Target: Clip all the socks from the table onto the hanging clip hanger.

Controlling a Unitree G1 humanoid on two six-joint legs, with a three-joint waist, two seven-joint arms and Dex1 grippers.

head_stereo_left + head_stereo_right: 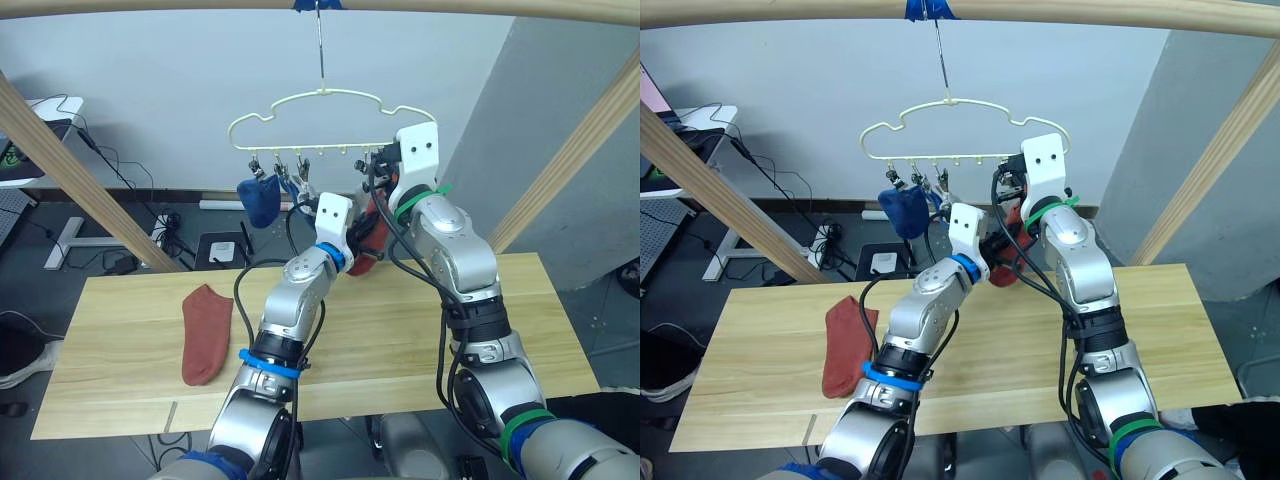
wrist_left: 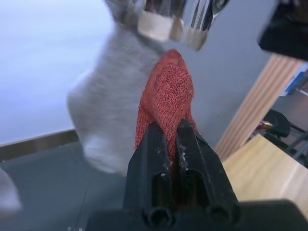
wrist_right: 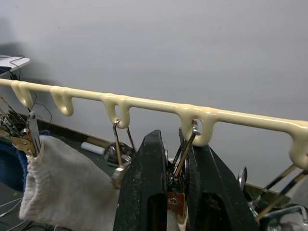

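Left gripper is clamped on a rust red sock, lifted to the clip hanger; right gripper pinches a silver clip. Another red sock lies on the desk.

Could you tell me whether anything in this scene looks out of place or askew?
Nothing looks damaged or spilled. One rust red sock lies alone on the table, not yet hung, and the clip hanger seems to hang roughly level.
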